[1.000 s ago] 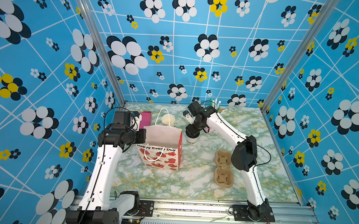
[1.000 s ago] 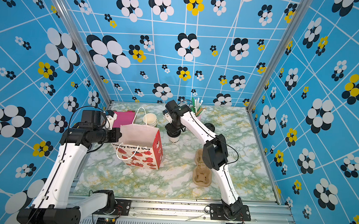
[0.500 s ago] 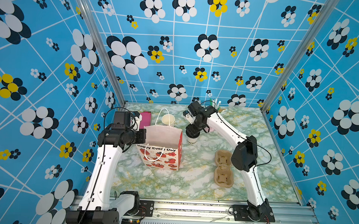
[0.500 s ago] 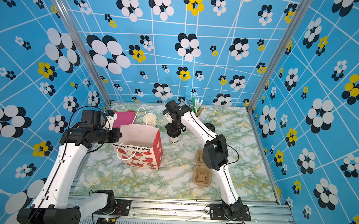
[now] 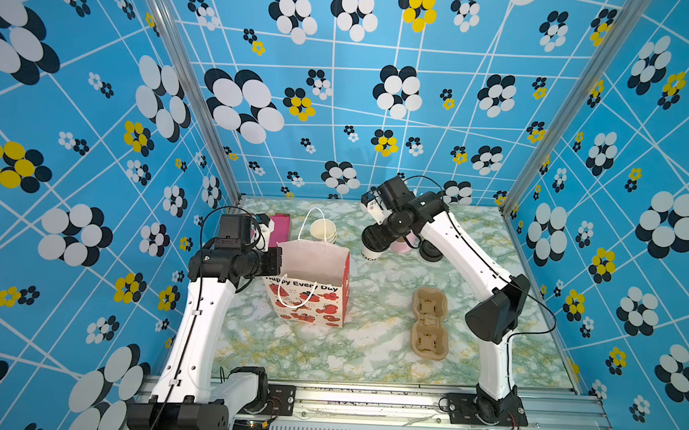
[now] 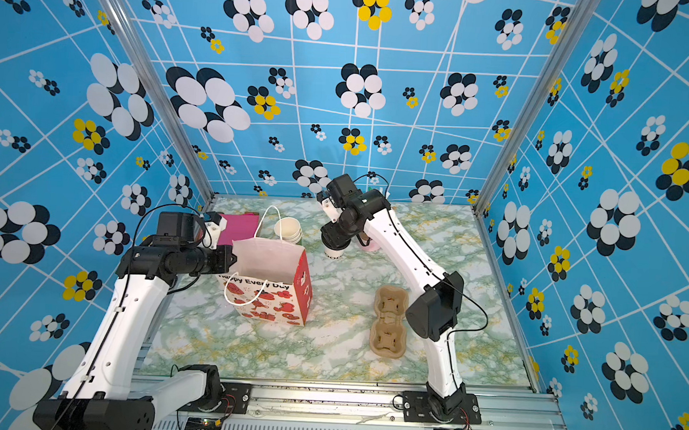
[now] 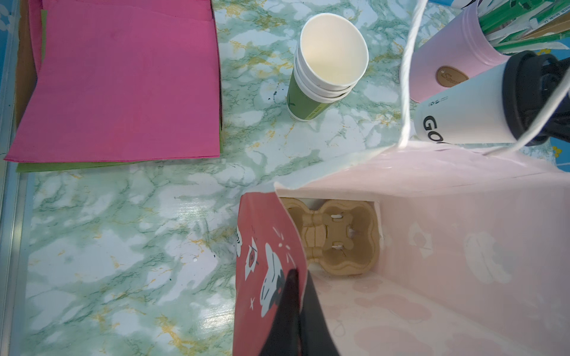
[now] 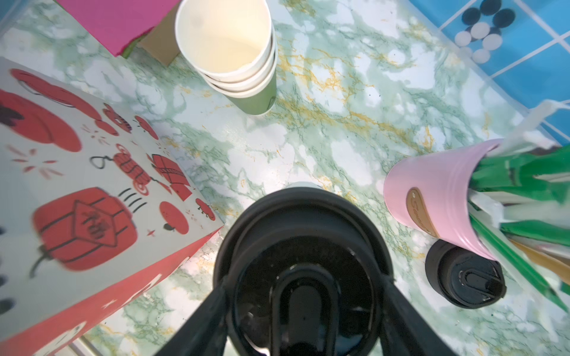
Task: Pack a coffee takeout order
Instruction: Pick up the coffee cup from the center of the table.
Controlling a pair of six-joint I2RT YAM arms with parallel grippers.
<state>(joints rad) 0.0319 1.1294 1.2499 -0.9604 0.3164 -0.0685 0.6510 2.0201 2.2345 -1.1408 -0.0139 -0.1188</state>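
The left tool [image 7: 298, 279] is pinched shut on the rim of the gift bag [image 5: 311, 298], which stands on the worktop [image 5: 369, 353]. A pulp cup holder [image 7: 336, 240] lies inside the bag. The right tool [image 8: 303, 286] clamps the black lid [image 8: 302, 215] of the lidded cup [image 7: 459, 108], which hangs in the air just beside the bag.

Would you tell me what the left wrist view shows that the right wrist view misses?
Only left wrist: the inside of the red-and-white paper gift bag, a brown pulp cup holder on its floor, and the left jaws pinching its red side wall. Only right wrist: the lone black lid beside the pink tumbler of straws, and the bag's white lantern-printed face. Both: the pale paper cup with black round lid, clasped by the right jaws, the tumbler, the stack of lidless paper cups and the flat pink napkins.
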